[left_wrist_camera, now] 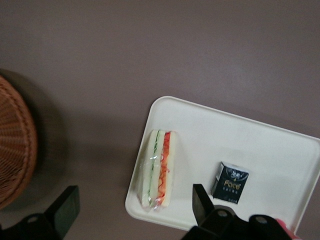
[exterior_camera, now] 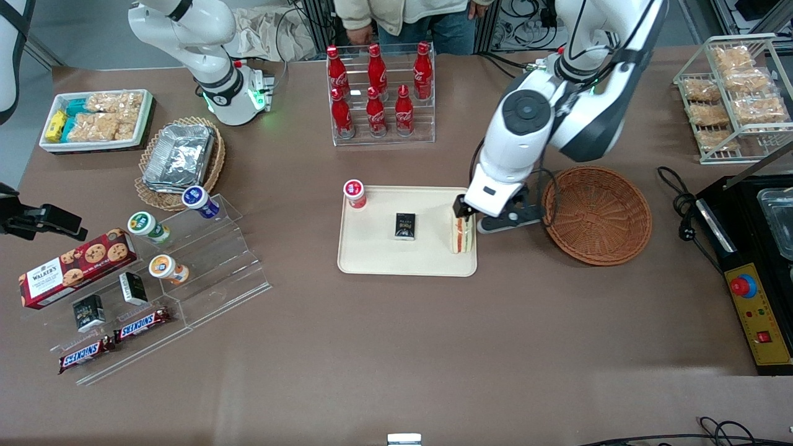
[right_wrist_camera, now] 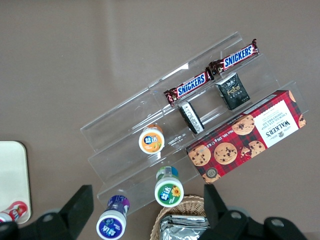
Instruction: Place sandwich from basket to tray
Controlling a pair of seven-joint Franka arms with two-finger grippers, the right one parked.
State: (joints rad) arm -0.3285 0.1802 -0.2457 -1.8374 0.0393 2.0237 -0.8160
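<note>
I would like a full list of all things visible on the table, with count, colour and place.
triangular white-bread sandwich: 1, on the tray edge nearest the basket
cream rectangular plastic tray: 1, table middle
round reddish-brown wicker basket: 1, empty, beside tray
small black box: 1, on tray
red-lidded cup: 1, at the tray's corner
red cola bottles: 6, clear rack
Snickers bars: 2, clear stepped stand
left gripper: open, above sandwich

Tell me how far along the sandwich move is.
Nearly done: the sandwich lies on the tray at the edge nearest the basket, which holds nothing. The gripper hangs open high above the sandwich, holding nothing. Only pulling the arm away looks left.
</note>
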